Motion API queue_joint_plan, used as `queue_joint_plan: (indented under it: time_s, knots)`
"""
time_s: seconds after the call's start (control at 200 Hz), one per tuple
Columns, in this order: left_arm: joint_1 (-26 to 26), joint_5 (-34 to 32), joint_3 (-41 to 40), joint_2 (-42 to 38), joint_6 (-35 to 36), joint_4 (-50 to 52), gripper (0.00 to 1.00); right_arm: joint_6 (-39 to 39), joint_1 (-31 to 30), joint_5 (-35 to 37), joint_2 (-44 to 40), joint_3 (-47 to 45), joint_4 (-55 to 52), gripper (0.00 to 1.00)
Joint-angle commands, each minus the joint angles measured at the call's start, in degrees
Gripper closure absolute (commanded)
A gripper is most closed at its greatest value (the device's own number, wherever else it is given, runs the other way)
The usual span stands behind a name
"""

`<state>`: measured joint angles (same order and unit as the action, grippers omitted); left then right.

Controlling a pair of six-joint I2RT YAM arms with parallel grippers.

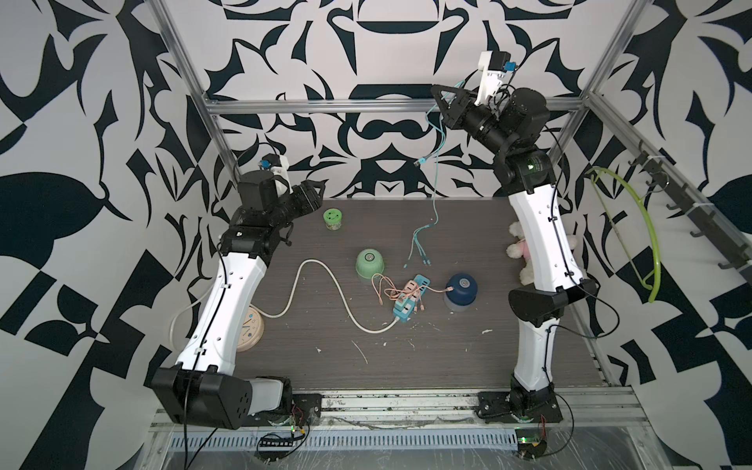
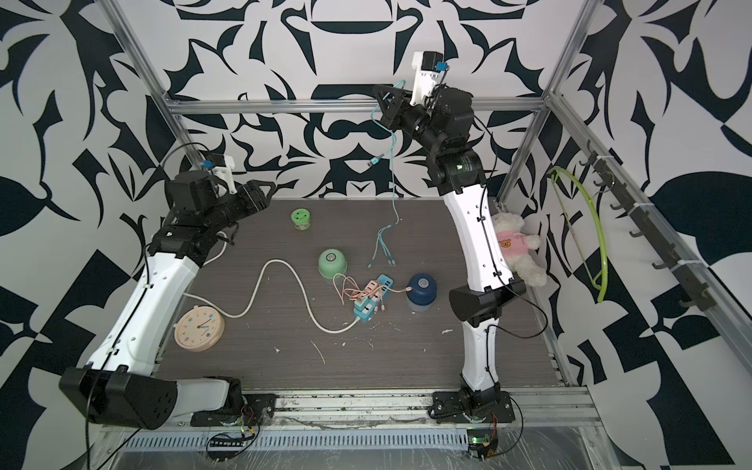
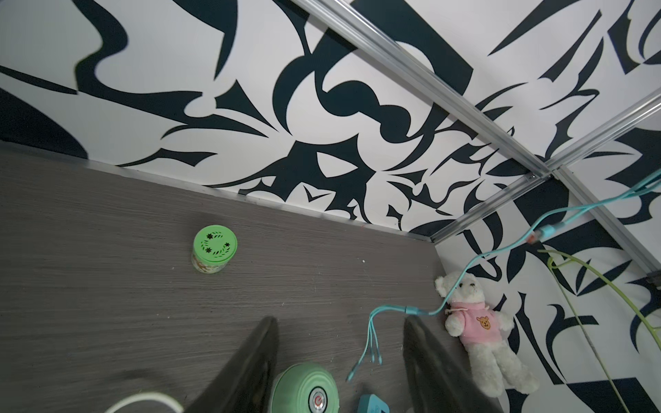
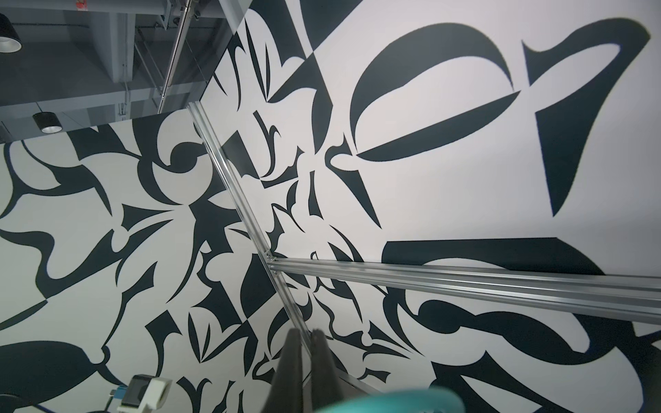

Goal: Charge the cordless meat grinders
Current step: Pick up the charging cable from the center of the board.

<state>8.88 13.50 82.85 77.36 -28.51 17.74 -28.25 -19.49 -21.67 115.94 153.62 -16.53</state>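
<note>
Right claw holds up a teal cable; left claw is wide.
The right claw (image 1: 437, 90) is pinched tight on the teal cable (image 1: 434, 195), which hangs down to the table (image 1: 447, 358). The left claw (image 3: 338, 323) is wide and holds nothing. The mint green grinder (image 1: 370, 263) sits low in front of it. The dark blue grinder (image 1: 461, 287) sits far below the right claw.

Two grinders: mint green grinder (image 1: 370, 261), dark blue grinder (image 1: 462, 286). Three cables: teal cable (image 3: 411, 309), pink cable (image 1: 394, 292), white cable. One jar (image 1: 332, 218), one clock (image 2: 199, 328), one teddy bear (image 2: 513, 240), one power strip (image 1: 419, 283).
</note>
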Motion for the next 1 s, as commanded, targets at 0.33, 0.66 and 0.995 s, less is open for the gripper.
queue_joint_plan:
  time_s: [0.33,0.66,0.995]
  knots:
    - [10.4,16.0,-2.0,8.2,10.0,-16.8,0.36,12.7,0.9,-10.9,-12.4,-32.7,-3.0,1.0]
    - [18.9,23.9,-1.2,21.0,6.3,-30.6,0.2,5.0,0.9,-14.2,-16.8,-48.2,4.5,1.0]
    - [19.3,26.1,4.5,28.5,5.2,-29.2,0.12,3.5,0.9,-14.6,-16.4,-48.0,1.1,1.0]
